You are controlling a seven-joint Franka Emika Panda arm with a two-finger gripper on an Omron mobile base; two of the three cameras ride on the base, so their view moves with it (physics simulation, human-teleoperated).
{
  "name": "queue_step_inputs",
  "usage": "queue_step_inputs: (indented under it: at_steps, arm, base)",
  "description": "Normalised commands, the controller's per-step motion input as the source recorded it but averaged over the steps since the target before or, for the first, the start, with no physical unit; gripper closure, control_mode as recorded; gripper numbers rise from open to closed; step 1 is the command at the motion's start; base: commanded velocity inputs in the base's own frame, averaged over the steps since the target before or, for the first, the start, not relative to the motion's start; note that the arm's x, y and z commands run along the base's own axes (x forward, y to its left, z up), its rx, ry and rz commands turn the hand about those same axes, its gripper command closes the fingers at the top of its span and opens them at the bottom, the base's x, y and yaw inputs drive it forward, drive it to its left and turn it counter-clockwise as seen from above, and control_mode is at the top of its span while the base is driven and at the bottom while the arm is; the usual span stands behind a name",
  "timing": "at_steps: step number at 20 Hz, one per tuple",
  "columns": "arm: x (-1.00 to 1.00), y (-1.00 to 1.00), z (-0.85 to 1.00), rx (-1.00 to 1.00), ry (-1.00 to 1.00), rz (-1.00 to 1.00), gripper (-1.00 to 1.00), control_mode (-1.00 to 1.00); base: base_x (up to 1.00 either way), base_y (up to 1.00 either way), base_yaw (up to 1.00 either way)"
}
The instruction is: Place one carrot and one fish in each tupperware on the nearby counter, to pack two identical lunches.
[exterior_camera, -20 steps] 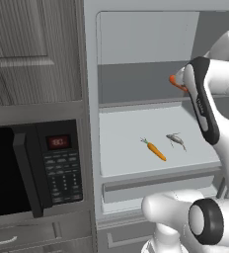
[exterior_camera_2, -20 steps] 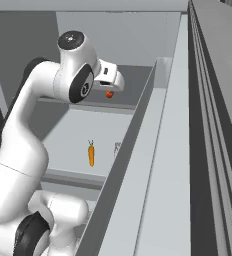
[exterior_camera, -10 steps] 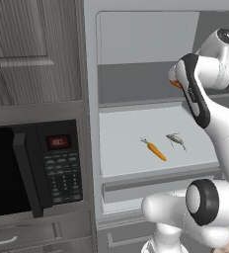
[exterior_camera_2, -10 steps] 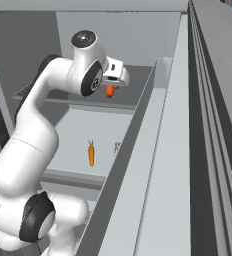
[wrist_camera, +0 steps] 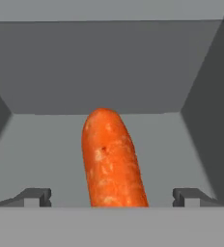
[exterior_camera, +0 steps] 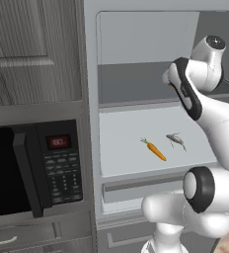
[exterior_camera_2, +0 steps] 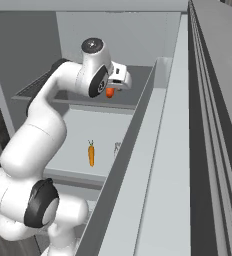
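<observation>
Pale grey shelves [exterior_camera: 136, 128] of an open fridge sit in front of me, with a black microwave [exterior_camera: 35, 170] set into the dark cabinets to the left. My arm reaches into the upper shelf [exterior_camera_2: 133, 82], and the gripper [wrist_camera: 111, 198] is up there with its fingers [wrist_camera: 34, 197] spread wide apart, holding nothing. Through the hand camera a carrot [wrist_camera: 113, 159] lies between the two fingertips, running lengthwise away from the camera, its blunt end farthest off. I cannot tell whether either finger touches it; both look clear of it on each side. From the right base camera its orange end [exterior_camera_2: 109, 92] peeks out just under the hand. On the shelf below lie a second carrot [exterior_camera: 154, 149] and, just beside it, a small fish [exterior_camera: 175, 140], apart from each other. Neither lunch tray nor the marbled counter is visible from here, so I judge packing has not begun.

My worry is the grasp: the carrot is round and smooth, and closing near the thick end could squirt it forward toward the back wall. If the hand sits too high, the fingers could pinch only the top curve and lose it when lifting out past the shelf lip.
</observation>
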Motion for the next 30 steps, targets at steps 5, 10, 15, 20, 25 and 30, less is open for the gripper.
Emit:
queue_step_inputs:
  at_steps: [5,10,15,20,25,30]
  arm:
    - [0.29,0.0,-0.45,0.0,0.03,0.0,1.0,-1.0]
    - [0.08,0.02,-0.21,-0.01,0.01,0.0,1.0,-1.0]
    - [-0.15,0.19,-0.22,0.0,0.0,0.03,1.0,-1.0]
    - [-0.97,0.45,-0.03,-0.03,-0.02,0.07,1.0,-1.0]
    - [-1.0,0.39,0.0,-0.07,-0.05,0.07,1.0,-1.0]
    - [-0.91,0.16,0.0,-0.06,0.0,0.01,1.0,-1.0]
  base:
    - [0.0,0.0,0.0]
    - [0.0,0.0,0.0]
    - [0.0,0.0,0.0]
    - [0.0,0.0,0.0]
    - [0.0,0.0,0.0]
    - [0.0,0.0,0.0]
